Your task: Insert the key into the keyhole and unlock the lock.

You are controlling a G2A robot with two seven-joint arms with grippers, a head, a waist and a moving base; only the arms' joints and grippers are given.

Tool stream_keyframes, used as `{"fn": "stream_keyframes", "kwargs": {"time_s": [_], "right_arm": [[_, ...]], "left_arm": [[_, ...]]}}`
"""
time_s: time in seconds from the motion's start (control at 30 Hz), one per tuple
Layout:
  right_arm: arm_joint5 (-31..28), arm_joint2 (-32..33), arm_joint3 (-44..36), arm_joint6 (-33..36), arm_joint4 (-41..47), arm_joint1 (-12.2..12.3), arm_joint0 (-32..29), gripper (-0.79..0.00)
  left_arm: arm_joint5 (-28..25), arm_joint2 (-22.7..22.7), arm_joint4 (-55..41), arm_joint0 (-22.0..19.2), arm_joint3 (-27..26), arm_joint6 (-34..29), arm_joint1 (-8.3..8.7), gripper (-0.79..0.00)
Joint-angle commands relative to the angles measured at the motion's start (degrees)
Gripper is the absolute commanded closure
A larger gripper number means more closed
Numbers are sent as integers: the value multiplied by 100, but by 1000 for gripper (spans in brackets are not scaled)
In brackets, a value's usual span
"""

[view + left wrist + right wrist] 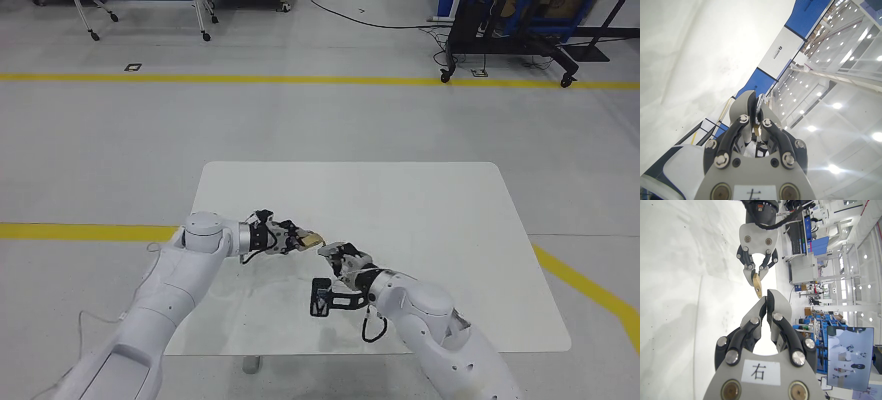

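My left tool (291,238) is clamped on the shackle of the brass padlock (757,286), holding it above the white tabletop (450,220), its keyhole (758,288) facing my right tool (766,297). That tool's tips sit just beside the padlock's corner, pressed together; whether they pinch anything I cannot tell.

1-char. label (755,192) is borne by left gripper (758,106), 2nd label (761,372) by right gripper (766,298); logo by wall panel (779,53).
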Motion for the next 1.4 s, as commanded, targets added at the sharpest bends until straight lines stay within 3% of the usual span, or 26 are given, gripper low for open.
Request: {"fn": "stream_keyframes", "kwargs": {"time_s": [0.0, 0.1, 0.4, 0.73, 1.37], "right_arm": [[106, 119, 97, -779, -166, 77, -72, 0], [189, 222, 294, -1510, -468, 164, -18, 0], [1000, 97, 743, -2265, -1324, 275, 92, 0], [1159, 92, 930, -2242, -1221, 308, 128, 0], [734, 24, 835, -1949, -966, 350, 275, 0]], "left_arm": [[-90, 35, -3, 17, -12, -192, -5, 0], [-215, 58, -14, 20, 18, -230, -19, 0], [-289, 111, -239, -30, 190, -311, -96, 0], [-386, 156, -276, -94, 323, -305, -149, 0], [-566, 187, -121, -99, 354, -255, -176, 0]]}}
